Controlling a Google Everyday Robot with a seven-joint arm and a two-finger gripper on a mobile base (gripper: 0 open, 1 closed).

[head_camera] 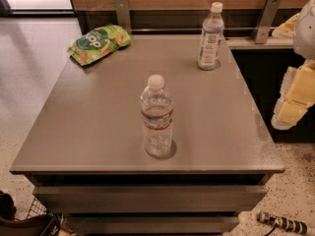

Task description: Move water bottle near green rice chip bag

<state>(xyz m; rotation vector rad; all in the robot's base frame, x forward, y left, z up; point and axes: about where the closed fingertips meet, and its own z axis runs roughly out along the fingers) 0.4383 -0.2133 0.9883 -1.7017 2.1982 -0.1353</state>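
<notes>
The water bottle [157, 116] stands upright near the front middle of the grey table [98, 112]. It is clear and ribbed, with a white cap and a red-and-blue label band. The green rice chip bag [99, 43] lies at the table's far left corner, well apart from the bottle. My gripper [284, 77] is at the right edge of the view, off the table's right side and far from the bottle. Its two yellowish fingers [294, 102] are spread apart and hold nothing.
A taller slim bottle with a large white label [210, 37] stands at the table's far right. A wooden wall with metal brackets [266, 18] runs behind the table. A dark cabinet [266, 87] is to the right, and a cable end [280, 222] lies on the floor.
</notes>
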